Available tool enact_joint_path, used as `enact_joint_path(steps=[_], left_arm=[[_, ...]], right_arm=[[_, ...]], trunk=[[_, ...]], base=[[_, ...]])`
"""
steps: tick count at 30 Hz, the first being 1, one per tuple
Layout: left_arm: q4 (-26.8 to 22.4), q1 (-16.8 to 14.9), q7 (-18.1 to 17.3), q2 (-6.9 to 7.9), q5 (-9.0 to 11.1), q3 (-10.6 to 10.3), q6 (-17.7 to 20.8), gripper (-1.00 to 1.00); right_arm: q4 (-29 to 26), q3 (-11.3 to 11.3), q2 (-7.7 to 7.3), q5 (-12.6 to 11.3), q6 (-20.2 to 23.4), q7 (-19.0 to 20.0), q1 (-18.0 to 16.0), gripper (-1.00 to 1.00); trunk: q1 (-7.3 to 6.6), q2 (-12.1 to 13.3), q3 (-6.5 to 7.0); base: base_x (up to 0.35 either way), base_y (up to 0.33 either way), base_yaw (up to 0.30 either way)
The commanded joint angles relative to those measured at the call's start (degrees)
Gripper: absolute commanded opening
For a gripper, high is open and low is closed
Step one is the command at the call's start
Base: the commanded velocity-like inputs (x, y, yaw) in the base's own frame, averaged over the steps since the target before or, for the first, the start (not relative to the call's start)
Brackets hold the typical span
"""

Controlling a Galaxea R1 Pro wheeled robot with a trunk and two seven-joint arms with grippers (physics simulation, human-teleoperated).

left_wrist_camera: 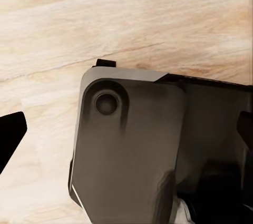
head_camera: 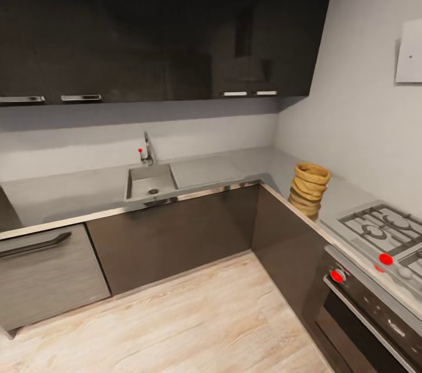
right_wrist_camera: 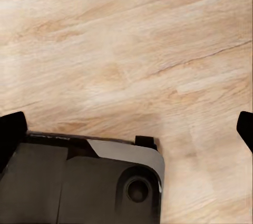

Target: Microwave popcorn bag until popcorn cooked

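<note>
The popcorn bag (head_camera: 308, 189) stands upright on the tabletop (head_camera: 76, 191), on the right-hand run of the L-shaped steel surface, near the inner corner. It lies between the corner and the gas hob (head_camera: 387, 232), just beside the hob's near edge, and close to the tabletop's front edge. Its rolled rim faces up; the contents cannot be seen.

The sink (head_camera: 150, 181) is set into the rear run of the tabletop, with a tap (head_camera: 147, 150) behind it (red-tipped lever on its left). Dark wall cabinets (head_camera: 158, 21) hang above. A built-in oven (head_camera: 375, 314) with red knobs sits below the hob.

Left gripper (left_wrist_camera: 129, 137): dark fingers (left_wrist_camera: 10, 134) appear at both edges of the left wrist view, spread wide apart, holding nothing. Below them are the robot's dark base (left_wrist_camera: 137, 150) and the wooden floor (left_wrist_camera: 126, 18).

Right gripper (right_wrist_camera: 129, 129): fingers (right_wrist_camera: 11, 132) likewise spread wide apart, holding nothing, over the floor and the base.
</note>
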Motion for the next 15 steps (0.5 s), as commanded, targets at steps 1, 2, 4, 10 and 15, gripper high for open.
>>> enact_joint_path(steps=[1,2,4,10,15], left_arm=[[0.0,0.0,-0.3,-0.15,0.2,0.3,-0.2,1.00],[0.0,0.0,-0.3,-0.18,0.2,0.3,-0.2,1.00],[0.0,0.0,-0.3,-0.22,0.2,0.3,-0.3,1.00],[0.0,0.2,-0.3,-0.26,-0.4,0.1,-0.4,1.00],[0.0,0.2,-0.3,-0.32,-0.5,0.0,-0.4,1.00]], right_arm=[[-3.8,0.5,-0.14,-0.1,1.9,0.1,-1.2,1.00],[-6.3,0.6,-0.26,-0.1,4.8,0.1,-2.0,1.00],[-15.0,0.7,-0.97,0.1,15.6,0.1,-4.1,1.00],[-57.5,0.4,-3.51,0.4,45.8,0.2,-6.7,1.00],[-72.3,0.3,-4.77,0.3,65.5,0.2,-20.7,1.00]], trunk=[[0.04,-0.1,-0.13],[0.04,-0.1,-0.13],[0.04,-0.1,-0.14],[0.04,-0.1,-0.14],[0.04,-0.1,-0.14]], base=[[0.045,0.000,0.011],[0.029,0.000,0.007],[0.014,0.000,0.004],[0.002,0.000,0.001],[0.000,0.000,0.000]])
